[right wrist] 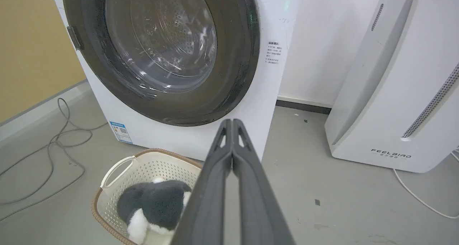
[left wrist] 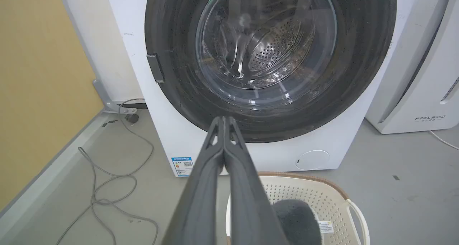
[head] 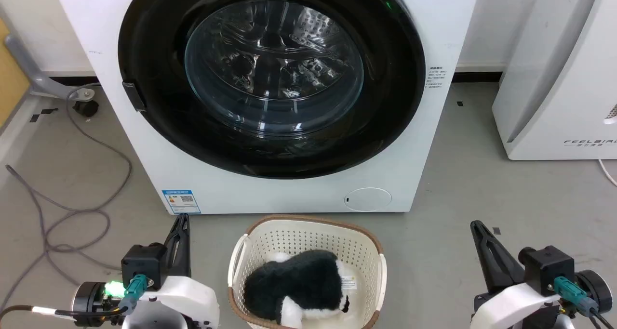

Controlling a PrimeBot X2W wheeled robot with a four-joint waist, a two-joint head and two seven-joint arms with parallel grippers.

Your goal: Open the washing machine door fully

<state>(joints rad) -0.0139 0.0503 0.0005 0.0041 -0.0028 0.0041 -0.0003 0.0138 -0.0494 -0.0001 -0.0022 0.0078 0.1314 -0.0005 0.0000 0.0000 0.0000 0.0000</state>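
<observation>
- Washing machine door [head: 272, 73], a large round glossy black disc with a bulging clear glass bowl at its centre, sits shut and flush against the machine's front. The perforated steel drum shows through the glass.
- Its small black handle tab [head: 134, 96] sits on the rim's left side in the head view.
- The big white front-loading washing machine [head: 270, 196] stands on the grey floor [head: 482, 175]. It has a blue sticker [head: 181, 201] at lower left and a round white cap [head: 368, 199] at lower right.
- A cream perforated plastic basket [head: 308, 228] with a brown rim rests just before the machine and holds a black-and-white plush toy [head: 299, 285].
- The left end effector [head: 183, 217] hovers left of the basket, apart from the door. Its dark fingers are pressed together and grip nothing.
- The right end effector [head: 475, 224] hovers right of the basket, likewise closed and empty.
- A white "FEELBIRD" appliance [head: 559, 78] stands to the right, and a loose grey cable [head: 72, 208] lies at left.
</observation>
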